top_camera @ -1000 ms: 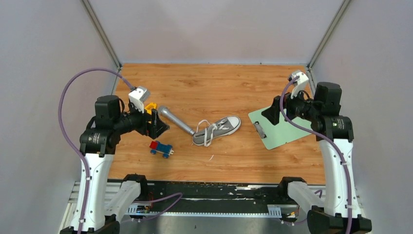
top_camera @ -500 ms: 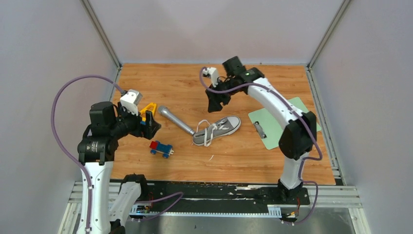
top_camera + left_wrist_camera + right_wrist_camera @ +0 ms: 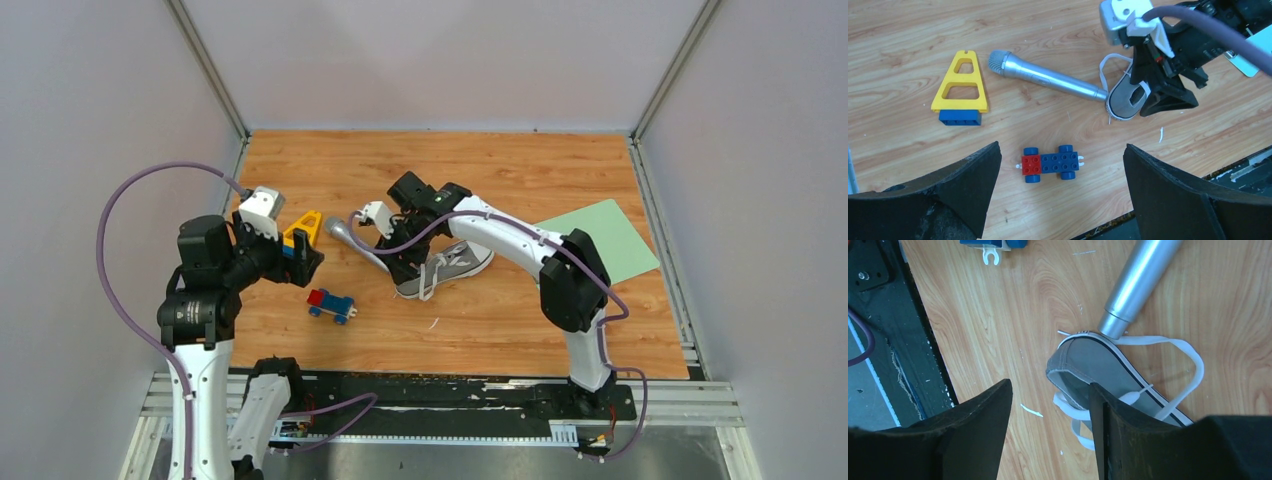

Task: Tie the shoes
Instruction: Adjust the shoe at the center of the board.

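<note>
Grey sneaker (image 3: 463,260), one; silver microphone (image 3: 1048,80), one

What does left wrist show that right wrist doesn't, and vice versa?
Left wrist only: the yellow-and-blue block, the microphone with its mesh head, the whole toy car, and the right pincer seen from outside, over the shoe at its heel end.
Right wrist only: the full lace loop beside the heel, partly hidden in left wrist.
Both: the shoe's heel, the microphone's handle, the wooden table.
</note>
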